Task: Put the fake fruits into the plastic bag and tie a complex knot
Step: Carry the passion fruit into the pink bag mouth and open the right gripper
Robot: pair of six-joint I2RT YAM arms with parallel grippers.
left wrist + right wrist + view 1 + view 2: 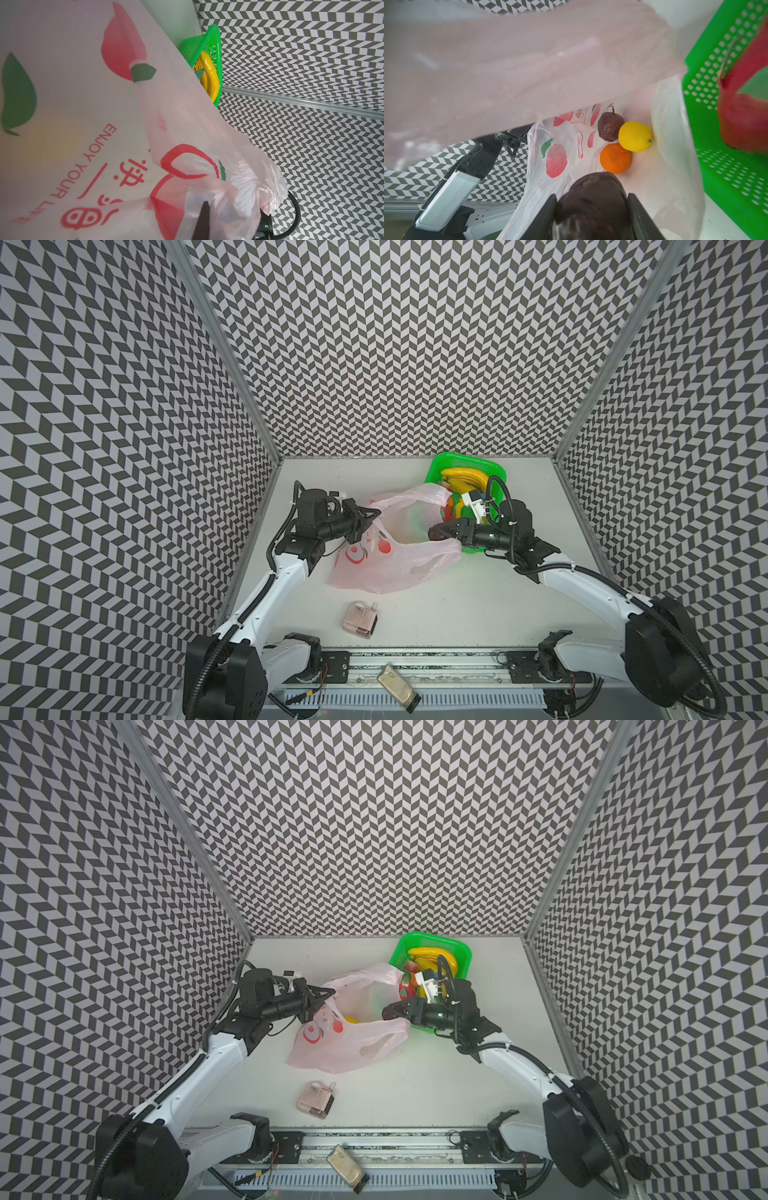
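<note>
Where it met the patterned walls on three sides, the table [478, 614] was hemmed in, but its near half and right side lay mostly bare in both top views. The bag [390, 568] sprawled across the middle, mouth turned toward the right. Its lower rim stood up off the table, and its upper rim was raised like a canopy. One handle loop stood up off the table just beside the near corner of the basket [461, 455], which sat by the back wall on the right.

The left gripper [374, 514] was clenched on the bag's film at the left end of the mouth, holding that edge off the table. The right gripper [440, 531] reached in from the basket side and grasped a brown fruit [591, 199] just inside the open mouth, under the raised rim.

Bananas [461, 479] and a dragon fruit [741, 116] lay in the basket. Deep in the bag, clustered and touching, sat a yellow fruit [635, 136], an orange [615, 158] and a second brown fruit [610, 128], with open film on the left gripper's side of them. The box [360, 620] stood alone near the front edge, well apart from the bag
</note>
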